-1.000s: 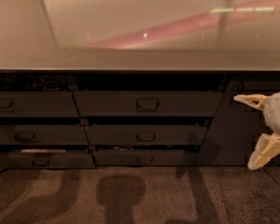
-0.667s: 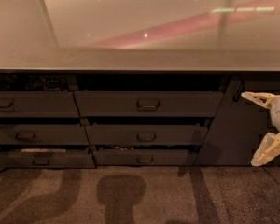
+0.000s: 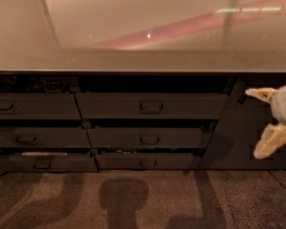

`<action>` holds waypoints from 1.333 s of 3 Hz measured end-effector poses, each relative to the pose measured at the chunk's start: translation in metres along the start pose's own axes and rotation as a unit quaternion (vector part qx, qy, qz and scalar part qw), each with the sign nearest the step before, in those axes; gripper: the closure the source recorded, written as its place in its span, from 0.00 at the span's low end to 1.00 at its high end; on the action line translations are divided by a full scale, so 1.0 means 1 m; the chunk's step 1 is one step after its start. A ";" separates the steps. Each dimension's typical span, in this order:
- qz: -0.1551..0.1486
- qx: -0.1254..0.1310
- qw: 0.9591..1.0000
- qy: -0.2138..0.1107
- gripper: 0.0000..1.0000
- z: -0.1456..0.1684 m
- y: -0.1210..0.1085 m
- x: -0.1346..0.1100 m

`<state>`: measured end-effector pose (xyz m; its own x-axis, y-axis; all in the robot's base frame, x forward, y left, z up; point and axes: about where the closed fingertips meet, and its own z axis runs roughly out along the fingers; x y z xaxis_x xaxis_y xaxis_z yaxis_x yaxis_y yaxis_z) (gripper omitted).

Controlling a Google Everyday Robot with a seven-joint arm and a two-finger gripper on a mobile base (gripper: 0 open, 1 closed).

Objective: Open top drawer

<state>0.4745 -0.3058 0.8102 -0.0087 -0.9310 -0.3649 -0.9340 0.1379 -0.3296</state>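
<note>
The top drawer (image 3: 151,106) is a wide dark grey front with a small centred loop handle (image 3: 151,107), just under the counter edge; it stands pulled out a little, its front level with the left column's top drawer. My gripper (image 3: 262,120) is at the right edge of the view, in front of the plain dark cabinet panel (image 3: 238,128), well right of the handle. Its two pale fingers (image 3: 271,140) stand spread apart with nothing between them.
A glossy counter top (image 3: 133,56) runs across the upper view. Two narrower drawer fronts (image 3: 145,138) sit below the top drawer, and another column of drawers (image 3: 33,106) stands at the left. Carpet floor (image 3: 133,199) with shadows lies in front.
The gripper has drifted slightly to the right, toward the edge of the view. The drawers have not moved.
</note>
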 end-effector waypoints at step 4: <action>-0.006 -0.037 0.996 0.087 0.00 0.071 -0.066 0.022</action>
<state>0.5619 -0.3114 0.7619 -0.0530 -0.9776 -0.2035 -0.9579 0.1074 -0.2661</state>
